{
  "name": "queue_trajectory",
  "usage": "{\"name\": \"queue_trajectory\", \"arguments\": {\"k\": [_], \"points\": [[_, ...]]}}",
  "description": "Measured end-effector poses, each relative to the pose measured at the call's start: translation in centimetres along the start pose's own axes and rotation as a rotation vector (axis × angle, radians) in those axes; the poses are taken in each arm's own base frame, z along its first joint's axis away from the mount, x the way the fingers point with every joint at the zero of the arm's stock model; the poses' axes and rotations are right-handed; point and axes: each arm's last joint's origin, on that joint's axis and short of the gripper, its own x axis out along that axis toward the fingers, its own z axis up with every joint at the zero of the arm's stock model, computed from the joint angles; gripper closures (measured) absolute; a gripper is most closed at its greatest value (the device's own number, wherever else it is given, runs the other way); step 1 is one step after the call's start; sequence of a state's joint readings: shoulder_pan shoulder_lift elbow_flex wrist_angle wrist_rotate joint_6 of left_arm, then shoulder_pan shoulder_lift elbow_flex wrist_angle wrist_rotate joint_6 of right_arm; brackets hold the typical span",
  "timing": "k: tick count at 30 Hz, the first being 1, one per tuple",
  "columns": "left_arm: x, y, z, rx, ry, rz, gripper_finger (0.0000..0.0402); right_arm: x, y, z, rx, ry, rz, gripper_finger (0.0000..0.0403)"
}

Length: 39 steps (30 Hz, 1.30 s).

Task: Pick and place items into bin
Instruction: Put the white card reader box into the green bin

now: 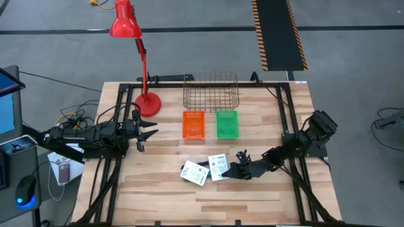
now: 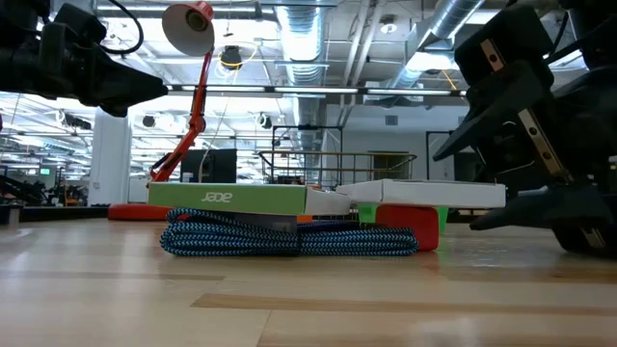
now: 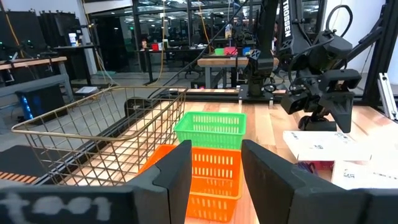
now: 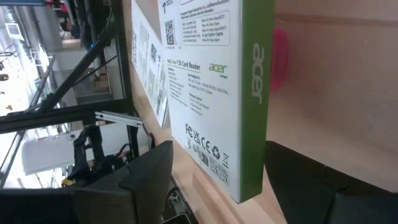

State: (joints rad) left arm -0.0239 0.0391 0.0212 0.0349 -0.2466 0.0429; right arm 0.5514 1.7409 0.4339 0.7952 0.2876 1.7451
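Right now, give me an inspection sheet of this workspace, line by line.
Surface: wooden table, bare at the front.
Job's things: two white boxes at centre front, lying over a braided blue cable; a red piece beneath.
Bins: wire basket, orange bin, green bin.
Clutter: red desk lamp.
Grippers: left gripper open, waiting at left; right gripper open, straddling a box.
Cables: loose wires off the left edge.
Surroundings: monitor and mouse at left; no people seen.

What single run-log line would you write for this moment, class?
right gripper: open, straddling white acer box | left gripper: open, idle left of orange basket | wire bin: nothing placed yet
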Motion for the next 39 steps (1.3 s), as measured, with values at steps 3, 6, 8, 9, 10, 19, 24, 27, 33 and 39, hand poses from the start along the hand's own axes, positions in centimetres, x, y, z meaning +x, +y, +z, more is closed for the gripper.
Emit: {"name": "queue_trajectory", "arguments": {"k": [3,6,8,9,10,19,24,27,33,39], "points": [[0.00,0.00,0.00,0.005,0.000,0.000,0.0271,0.00,-0.01,0.00,0.000,0.001,0.000,0.0164],[0.00,0.00,0.00,0.000,0.000,0.000,0.0271,-0.01,-0.02,-0.01,0.000,0.006,-0.001,0.0176],[0.00,0.00,-0.01,0.001,0.000,0.000,0.0271,-0.01,-0.02,-0.02,0.000,0.011,-0.001,0.0186],[0.00,0.00,-0.01,0.003,0.000,0.000,0.0271,-0.01,-0.02,-0.03,0.001,0.013,-0.001,0.0191],[0.00,0.00,-0.01,0.005,0.000,0.000,0.0271,-0.01,-0.03,-0.03,0.003,0.014,-0.001,0.0196],[0.00,0.00,0.00,0.010,0.000,0.000,0.0271,0.00,0.00,-0.06,0.005,0.022,0.002,0.0252],[0.00,0.00,-0.01,0.001,0.000,0.000,0.0271,-0.01,0.00,-0.07,0.002,0.023,0.001,0.0283],[0.00,0.00,0.00,0.004,0.000,0.000,0.0271,-0.01,-0.02,-0.12,-0.009,0.026,0.001,0.0296],[0.00,0.00,0.00,0.002,0.000,0.000,0.0271,-0.02,-0.04,-0.15,-0.027,0.028,0.000,0.0320],[0.00,0.00,-0.01,0.000,0.000,0.000,0.0271,-0.02,-0.04,-0.17,-0.071,0.032,0.001,0.0335]]}}
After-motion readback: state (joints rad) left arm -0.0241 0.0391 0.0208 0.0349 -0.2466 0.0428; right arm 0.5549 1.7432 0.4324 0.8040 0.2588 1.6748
